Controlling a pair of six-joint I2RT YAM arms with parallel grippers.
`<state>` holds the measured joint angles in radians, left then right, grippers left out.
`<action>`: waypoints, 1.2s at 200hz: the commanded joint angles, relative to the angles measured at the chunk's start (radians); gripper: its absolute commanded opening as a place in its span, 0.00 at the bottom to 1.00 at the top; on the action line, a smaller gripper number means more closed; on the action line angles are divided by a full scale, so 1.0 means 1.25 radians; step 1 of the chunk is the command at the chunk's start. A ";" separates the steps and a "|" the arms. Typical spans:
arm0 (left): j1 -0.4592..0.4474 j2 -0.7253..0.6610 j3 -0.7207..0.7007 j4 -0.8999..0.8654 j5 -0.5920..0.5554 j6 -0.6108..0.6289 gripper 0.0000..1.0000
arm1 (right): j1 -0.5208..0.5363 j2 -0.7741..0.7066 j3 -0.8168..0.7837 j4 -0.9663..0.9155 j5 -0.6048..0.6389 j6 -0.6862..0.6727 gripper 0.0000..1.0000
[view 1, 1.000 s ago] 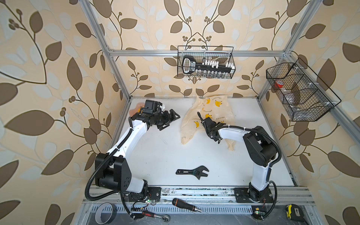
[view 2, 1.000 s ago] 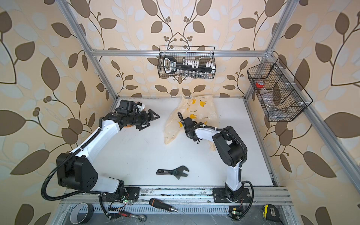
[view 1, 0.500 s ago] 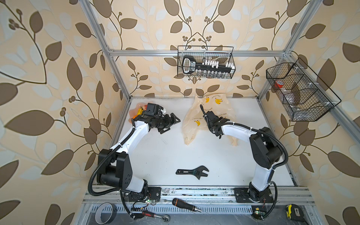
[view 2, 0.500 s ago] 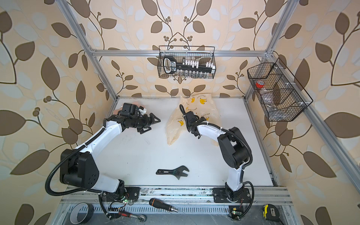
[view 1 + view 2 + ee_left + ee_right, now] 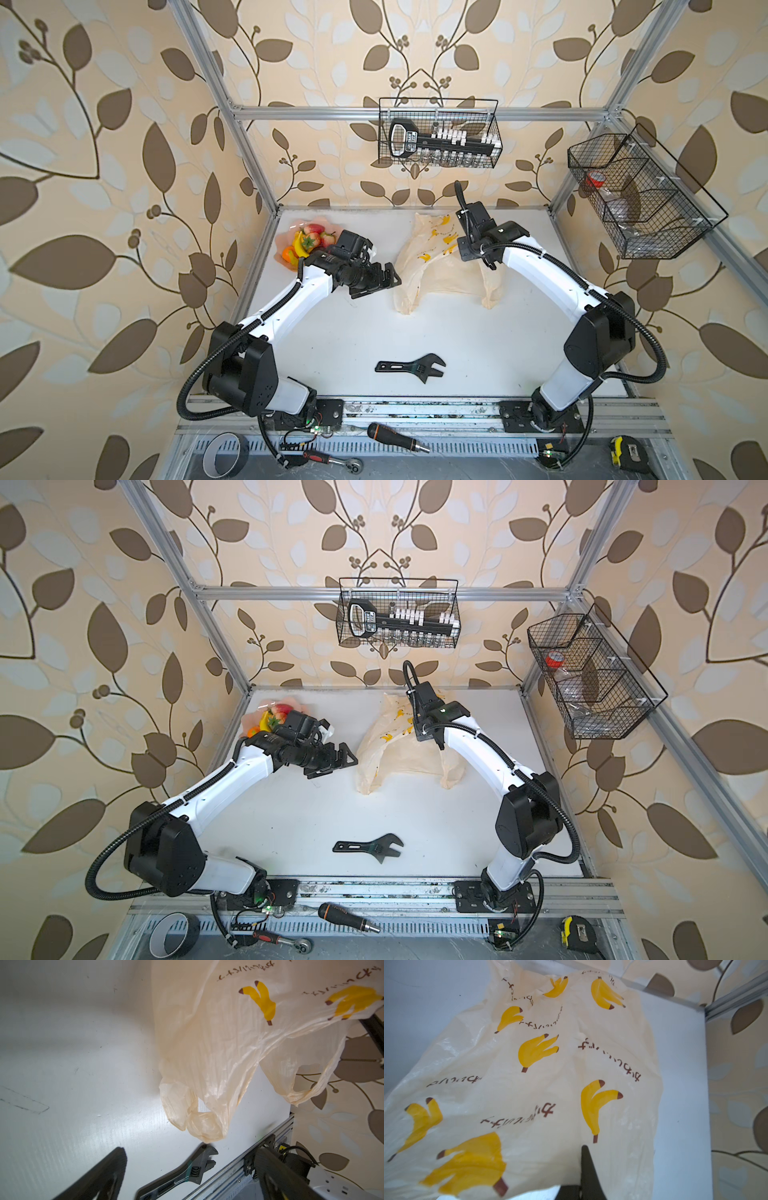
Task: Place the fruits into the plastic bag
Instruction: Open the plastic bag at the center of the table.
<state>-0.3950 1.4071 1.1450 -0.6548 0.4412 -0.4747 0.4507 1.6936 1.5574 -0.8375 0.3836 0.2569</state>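
Nearest, a wrench [image 5: 411, 368] lies on the table [image 5: 332, 332]; it has no part in the job. Beyond it the left gripper [image 5: 380, 282] hangs over the table, jaws spread wide with nothing between them. It points at the bag [image 5: 432, 266], just beside one handle loop [image 5: 405, 305].

The right gripper [image 5: 585, 1154] is clamped on the bag's printed film and holds that part raised, so the bag tents up off the table. In the left wrist view both loops dangle low. I see a gap between the bag's two layers, so the mouth looks opened.

Farthest, in the back corner on the left arm's side, the fruits [image 5: 307, 243] sit heaped in a pink dish [image 5: 281, 240], well apart from the bag. None shows inside the bag.

I judge the task barely begun: the bag is gripped and opened, and every visible fruit is yet to be moved. What is left is to spread the mouth wider, likely with the left gripper taking a loop, then carry the fruits across.
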 commanded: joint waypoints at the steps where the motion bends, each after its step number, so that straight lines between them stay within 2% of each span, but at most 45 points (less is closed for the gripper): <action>1: -0.037 -0.037 0.050 -0.031 -0.055 0.055 0.99 | -0.006 -0.021 0.021 -0.090 -0.104 0.105 0.00; 42: -0.069 0.065 0.066 -0.018 -0.081 0.075 0.99 | -0.033 -0.073 -0.007 -0.072 -0.231 0.174 0.00; 64: -0.069 0.125 0.129 -0.025 -0.087 0.101 0.99 | -0.049 -0.118 -0.028 -0.048 -0.283 0.216 0.00; 97: -0.069 0.168 0.214 -0.029 -0.043 0.134 0.99 | -0.062 -0.158 -0.056 -0.048 -0.316 0.248 0.00; 120: -0.069 0.136 0.231 -0.026 0.013 0.136 0.99 | -0.066 -0.195 -0.094 -0.012 -0.355 0.293 0.00; 159: -0.068 0.034 0.196 -0.072 0.005 0.055 0.99 | -0.075 -0.221 -0.143 0.033 -0.408 0.349 0.00; 190: -0.069 -0.069 0.123 -0.086 0.064 -0.002 0.99 | -0.082 -0.239 -0.177 0.077 -0.451 0.391 0.00; 217: -0.077 -0.095 0.065 -0.143 0.051 0.056 0.99 | -0.094 -0.246 -0.188 0.096 -0.478 0.407 0.00; 240: -0.097 -0.069 0.058 -0.145 -0.029 0.110 0.99 | -0.096 -0.249 -0.193 0.108 -0.497 0.414 0.00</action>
<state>-0.4957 1.2873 1.2339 -0.7940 0.4744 -0.4160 0.3359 1.4075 1.3357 -0.7399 -0.1852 0.7357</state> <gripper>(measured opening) 0.988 0.049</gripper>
